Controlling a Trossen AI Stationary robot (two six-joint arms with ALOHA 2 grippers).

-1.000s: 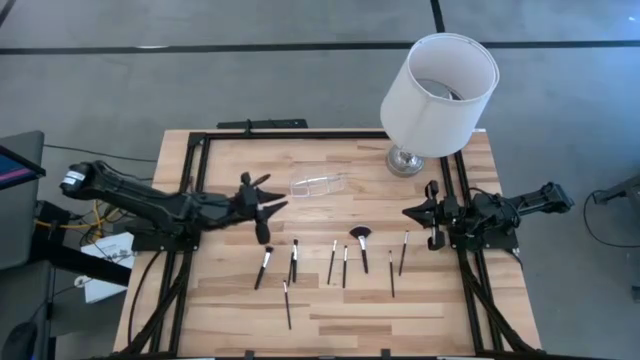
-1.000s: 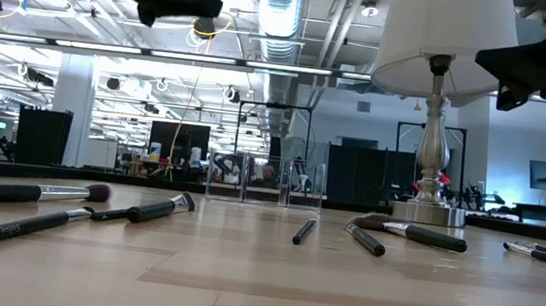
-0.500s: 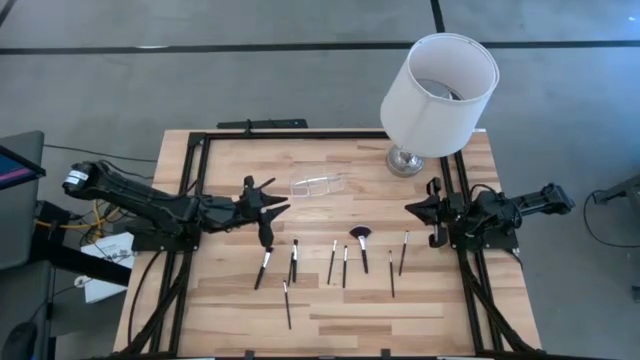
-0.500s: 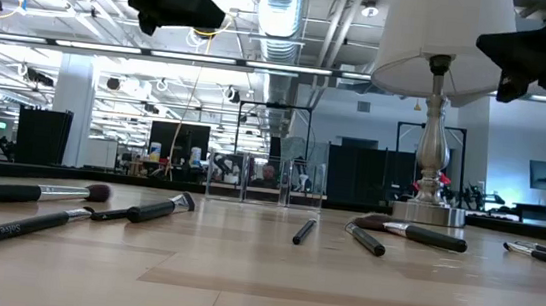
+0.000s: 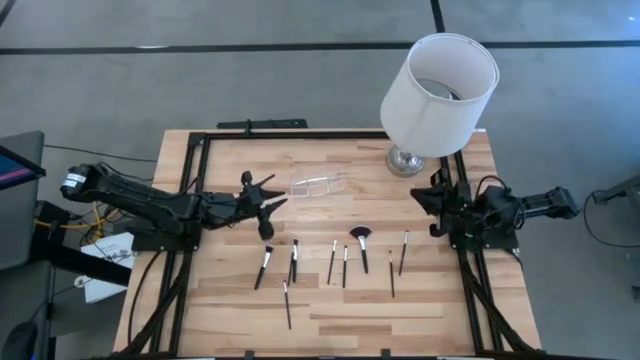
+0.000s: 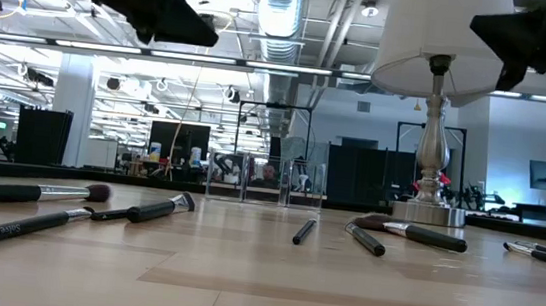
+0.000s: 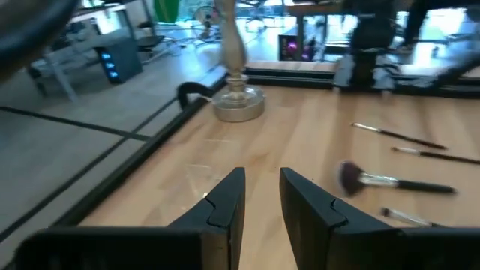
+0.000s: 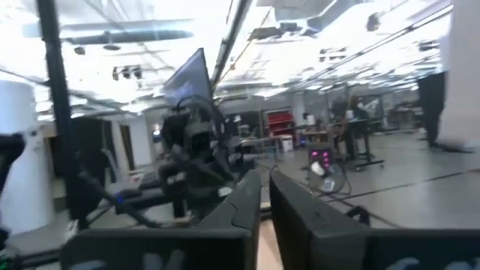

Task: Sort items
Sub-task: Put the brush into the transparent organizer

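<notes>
Makeup brushes (image 5: 334, 262) in rows overhead, foreshortened low

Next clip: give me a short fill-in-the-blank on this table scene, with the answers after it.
1. The lamp has a ____ shade.
2. The brushes lie on a ____ table.
3. The brush with the widest head lies nearer the ____ gripper.
4. The clear container holds ____ brushes.

Answers: white; wooden; right; no

Fluffy brush (image 7: 394, 181) beyond end effector (image 7: 261, 196)
</notes>
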